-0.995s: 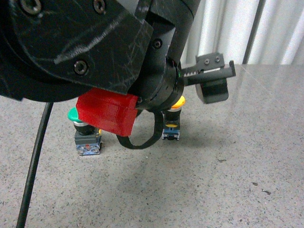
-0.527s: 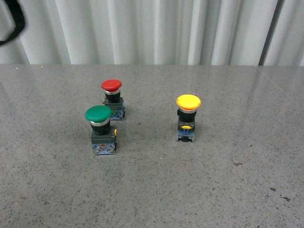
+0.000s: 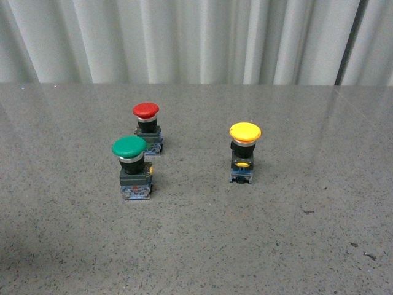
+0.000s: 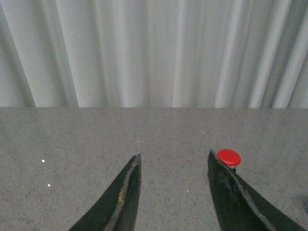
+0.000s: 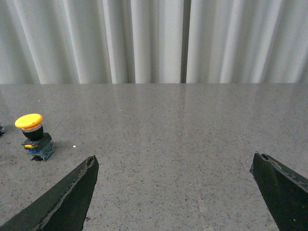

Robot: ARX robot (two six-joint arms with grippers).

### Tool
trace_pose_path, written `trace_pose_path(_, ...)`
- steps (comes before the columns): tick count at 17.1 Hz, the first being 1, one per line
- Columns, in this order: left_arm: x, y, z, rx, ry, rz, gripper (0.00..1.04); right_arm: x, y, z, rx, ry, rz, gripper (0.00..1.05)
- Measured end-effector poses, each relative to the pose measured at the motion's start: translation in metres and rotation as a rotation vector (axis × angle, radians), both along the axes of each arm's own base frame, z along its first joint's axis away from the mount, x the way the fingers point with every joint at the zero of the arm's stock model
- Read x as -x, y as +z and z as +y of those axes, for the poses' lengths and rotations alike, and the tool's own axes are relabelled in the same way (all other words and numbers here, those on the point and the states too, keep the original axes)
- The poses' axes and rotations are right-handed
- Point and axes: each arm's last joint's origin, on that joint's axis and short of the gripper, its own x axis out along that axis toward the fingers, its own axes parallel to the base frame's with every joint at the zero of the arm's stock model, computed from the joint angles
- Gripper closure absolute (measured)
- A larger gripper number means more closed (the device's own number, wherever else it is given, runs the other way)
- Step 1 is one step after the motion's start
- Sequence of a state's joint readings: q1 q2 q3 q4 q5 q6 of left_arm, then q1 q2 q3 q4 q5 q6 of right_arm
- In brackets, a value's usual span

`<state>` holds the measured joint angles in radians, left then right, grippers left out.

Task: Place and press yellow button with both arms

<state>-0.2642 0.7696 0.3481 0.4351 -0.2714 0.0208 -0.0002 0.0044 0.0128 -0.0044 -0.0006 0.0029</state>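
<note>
The yellow button (image 3: 244, 150) stands upright on the grey speckled table, right of centre in the front view, with a yellow cap, black body and bluish base. It also shows in the right wrist view (image 5: 32, 135), far off to one side of the jaws. My right gripper (image 5: 174, 161) is open wide and empty above bare table. My left gripper (image 4: 174, 160) is open and empty; only the red cap shows beside one finger. Only a dark part of one arm shows in the front view, at the lower left corner.
A green-capped button (image 3: 133, 167) and a red-capped button (image 3: 147, 126) stand together left of the yellow one; the red cap also shows in the left wrist view (image 4: 228, 157). White pleated curtains (image 3: 196, 40) hang behind the table's far edge.
A second ago a black arm with a red part filled the front view and hid the buttons. It has swung mostly out of that view, leaving all three buttons visible and unmoved.
</note>
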Motion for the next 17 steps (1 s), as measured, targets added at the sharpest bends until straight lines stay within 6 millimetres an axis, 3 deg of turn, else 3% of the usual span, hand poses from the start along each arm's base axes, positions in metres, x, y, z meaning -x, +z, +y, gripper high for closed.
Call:
trace_pose_path(4,0.018,-0.031,0.017,0.012,-0.002,0.020,1.04,0.000,0.000,0.000,0.000,0.000,0.000,0.07)
trace_pose_path(11,0.040,-0.057,0.040,0.015,0.018,0.020,1.03,0.000,0.000,0.000,0.000,-0.001,0.000,0.07)
trace_pose_path(17,0.051,-0.066,0.038,0.015,-0.007,0.014,1.03,0.000,0.000,0.000,0.000,0.000,0.000,0.07)
